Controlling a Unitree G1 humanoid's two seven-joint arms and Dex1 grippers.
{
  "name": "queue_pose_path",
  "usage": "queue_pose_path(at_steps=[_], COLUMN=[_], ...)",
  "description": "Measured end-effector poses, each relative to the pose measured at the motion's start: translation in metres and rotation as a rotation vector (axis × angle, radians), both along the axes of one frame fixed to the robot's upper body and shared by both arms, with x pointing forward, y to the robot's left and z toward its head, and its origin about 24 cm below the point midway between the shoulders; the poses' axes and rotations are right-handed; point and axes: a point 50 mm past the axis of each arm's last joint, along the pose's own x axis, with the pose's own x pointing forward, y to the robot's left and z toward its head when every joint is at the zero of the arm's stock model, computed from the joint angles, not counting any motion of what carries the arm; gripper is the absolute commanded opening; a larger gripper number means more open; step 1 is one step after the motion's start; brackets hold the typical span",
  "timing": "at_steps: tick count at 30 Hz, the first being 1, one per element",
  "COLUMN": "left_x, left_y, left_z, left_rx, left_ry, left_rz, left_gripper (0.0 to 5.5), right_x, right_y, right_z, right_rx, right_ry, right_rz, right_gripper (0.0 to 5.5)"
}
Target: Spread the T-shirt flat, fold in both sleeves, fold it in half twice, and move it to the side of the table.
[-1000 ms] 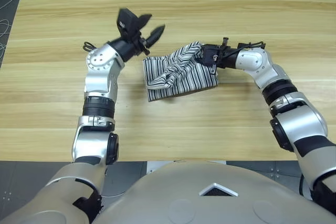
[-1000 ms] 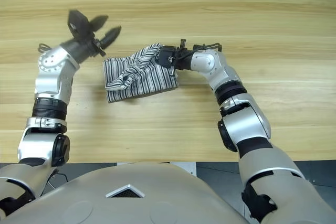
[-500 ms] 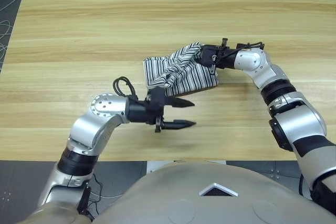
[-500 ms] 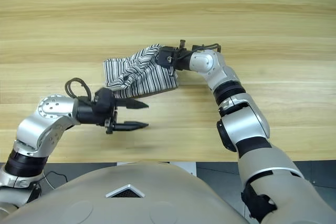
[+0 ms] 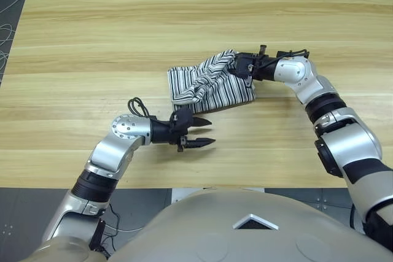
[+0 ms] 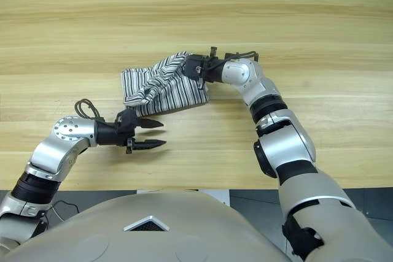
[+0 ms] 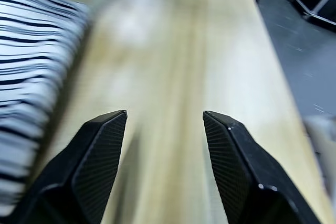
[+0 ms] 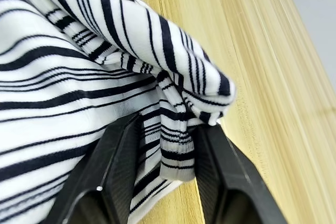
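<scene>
Left tool [image 7: 164, 114]: two black textured fingers [image 7: 100, 156] apart, nothing btwn them, over light wooden table [image 7: 173, 35]. Black-and-white striped fabric T-shirt [image 7: 31, 51] lies on table near one finger. Grey floor [image 7: 299, 45] past table edge, opposite side.

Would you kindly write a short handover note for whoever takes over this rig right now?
Left gripper: open, empty, low over the table, just in front of the T-shirt.
Right gripper: shut on a raised fold at the T-shirt's far right corner.
T-shirt: small folded bundle, mid-table, one flap bunched on top.
Done: folding, roughly.
To do: flatten the flap, then move the T-shirt to the table's side.
</scene>
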Motion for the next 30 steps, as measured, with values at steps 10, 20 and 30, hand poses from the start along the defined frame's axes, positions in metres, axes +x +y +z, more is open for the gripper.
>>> queue_pose_path(at_steps=[10, 20, 30], left_x=[0.078, 0.112, 0.119], left_y=[0.068, 0.084, 0.066], left_z=[0.018, 0.000, 0.030], left_rx=[-0.148, 0.019, -0.124], left_ry=[-0.072, -0.251, -0.346], left_rz=[0.534, 0.822, 0.775], left_gripper=[2.70, 2.70, 2.70], right_x=[0.000, 0.002, 0.013], right_y=[-0.001, -0.005, -0.014], right_z=[0.001, 0.004, 0.017], right_rx=[-0.008, 0.091, 0.289], right_ry=[-0.006, 0.113, 0.325], right_rz=[0.008, -0.057, -0.225], right_gripper=[1.65, 1.65, 1.65])
